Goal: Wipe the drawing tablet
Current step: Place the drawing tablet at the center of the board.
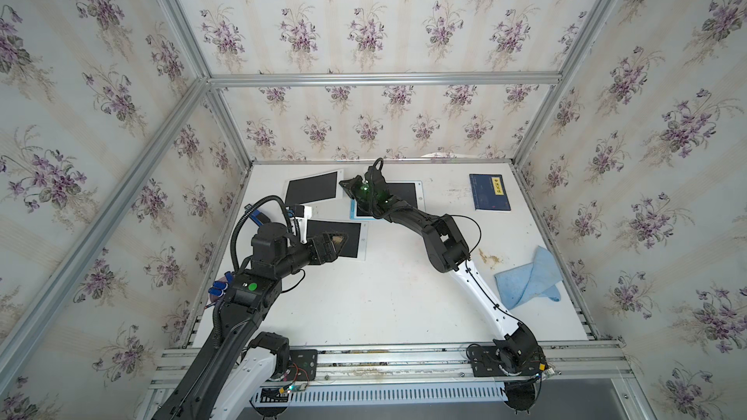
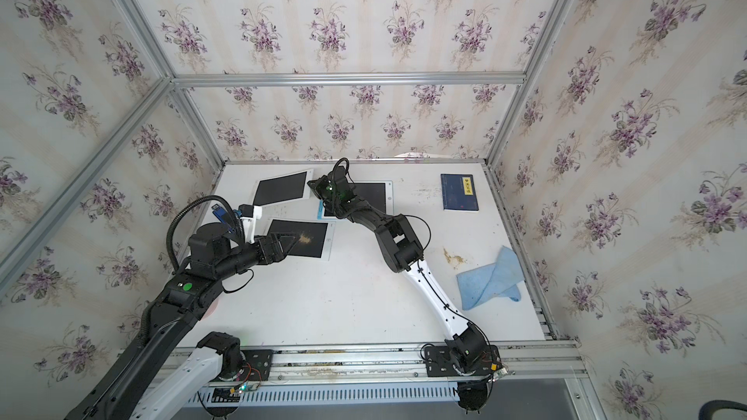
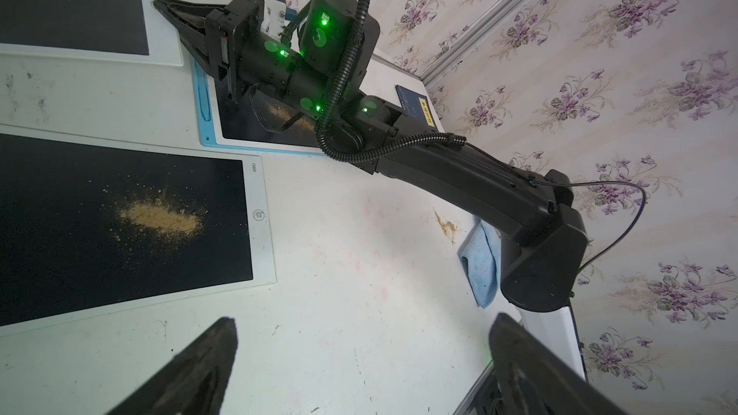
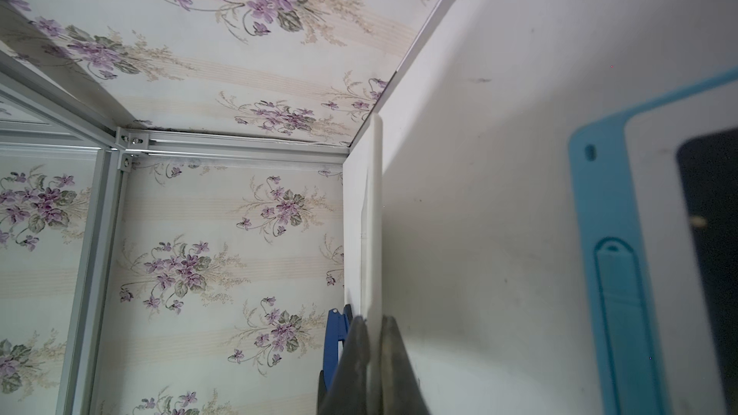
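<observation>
My left gripper (image 3: 363, 317) has its jaws spread wide with nothing in them. It hangs by the near tablet (image 1: 355, 236), left of centre in both top views. A patch of tan powder (image 3: 159, 217) lies on that tablet's black screen. My right gripper (image 1: 347, 185) is clamped on the edge of the far tablet (image 1: 311, 187), at the upper left of the counter (image 1: 384, 296). The right wrist view shows the thin white edge pinched between the fingers. That arm reaches across a blue-framed tablet (image 1: 404, 193), which also carries powder. The blue cloth (image 1: 525, 280) lies crumpled at the counter's right edge, well apart from both grippers. A blue notebook (image 1: 490, 191) sits above it in the frame.
</observation>
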You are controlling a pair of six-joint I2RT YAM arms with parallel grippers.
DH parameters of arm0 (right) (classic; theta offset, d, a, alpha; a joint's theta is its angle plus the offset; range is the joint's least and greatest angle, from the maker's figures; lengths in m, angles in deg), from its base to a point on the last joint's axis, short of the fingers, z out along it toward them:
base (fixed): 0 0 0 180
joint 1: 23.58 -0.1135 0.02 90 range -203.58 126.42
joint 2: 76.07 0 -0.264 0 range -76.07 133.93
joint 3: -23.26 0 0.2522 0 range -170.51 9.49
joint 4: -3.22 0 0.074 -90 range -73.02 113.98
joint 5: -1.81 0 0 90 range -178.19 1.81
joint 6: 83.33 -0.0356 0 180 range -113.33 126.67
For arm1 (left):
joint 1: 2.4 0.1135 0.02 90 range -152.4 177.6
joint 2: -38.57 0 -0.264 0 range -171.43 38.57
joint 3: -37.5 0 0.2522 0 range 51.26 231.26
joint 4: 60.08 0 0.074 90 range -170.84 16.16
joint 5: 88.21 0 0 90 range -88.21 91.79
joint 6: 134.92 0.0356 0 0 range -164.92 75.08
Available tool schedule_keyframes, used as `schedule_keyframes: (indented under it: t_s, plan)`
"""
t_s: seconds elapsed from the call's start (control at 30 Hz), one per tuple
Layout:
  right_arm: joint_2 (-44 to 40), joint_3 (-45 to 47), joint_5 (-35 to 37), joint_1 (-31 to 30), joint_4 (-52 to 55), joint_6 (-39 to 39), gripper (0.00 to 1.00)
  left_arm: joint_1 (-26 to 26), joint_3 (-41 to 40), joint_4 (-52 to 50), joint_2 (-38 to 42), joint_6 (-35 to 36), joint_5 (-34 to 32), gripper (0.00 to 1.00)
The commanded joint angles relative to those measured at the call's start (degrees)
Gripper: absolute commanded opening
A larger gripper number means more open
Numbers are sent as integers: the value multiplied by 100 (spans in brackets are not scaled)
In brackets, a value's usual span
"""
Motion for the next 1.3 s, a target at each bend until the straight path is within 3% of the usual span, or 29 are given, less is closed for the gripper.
schedule_keyframes:
  t_s: [0.0,0.3,0.47,0.7,0.8,1.07,1.27]
  plan:
    - [60,2,145,-7,-325,-344,5,8,-20,-24,63,116,-52,100]
    - [107,8,95,-12,-249,-362,32,8,-73,-77,120,152,-99,100]
    - [40,16,80,-18,-42,-189,41,10,-82,-121,152,171,-116,100]
    - [-264,16,260,-33,938,458,43,12,-100,-86,165,111,-62,100]
    - [-417,16,423,-53,1418,825,48,8,-124,-95,187,92,-44,100]
    - [-633,42,346,-61,1730,1216,49,20,-149,-95,227,22,-53,100]
    - [-1540,306,502,135,2294,2085,48,13,-100,-30,-78,40,90,100]
